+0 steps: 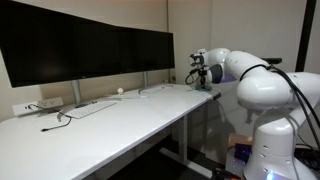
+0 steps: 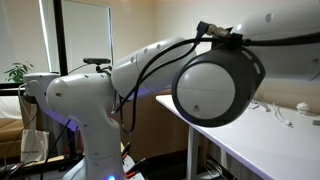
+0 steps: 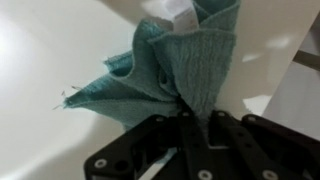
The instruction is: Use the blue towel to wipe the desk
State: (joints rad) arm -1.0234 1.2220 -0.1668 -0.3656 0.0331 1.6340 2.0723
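Gripping the blue towel [image 3: 165, 65], your tool [image 3: 190, 118] has its two black fingers [image 3: 215, 135] closed on a bunched fold of the cloth, which fills the small gap between them. From that pinch the towel fans out away from the tool, up the picture and toward its left, so the cloth sits directly ahead of the fingertips rather than beside them. Its wrinkled teal folds hang over the white table [image 3: 40, 60]; you cannot tell from this view whether the free edge touches the surface or hangs just above it. A small white tag-like piece [image 3: 178, 15] shows at the towel's far edge. In an exterior view your arm [image 1: 255, 75] reaches in from beside the table's end, and the tool [image 1: 201, 74] is over the far end of the table [image 1: 120, 130], just past the last of the dark monitors [image 1: 90, 45]. The towel is too small there to make out clearly. A keyboard [image 1: 92, 107] lies on the table and a white outlet box is on the wall, well apart from the tool, toward the other end. In an exterior view the arm's large joint [image 2: 215, 85] fills part of the picture and both tool and towel are outside the view, with part of the table [image 2: 270, 145] visible.
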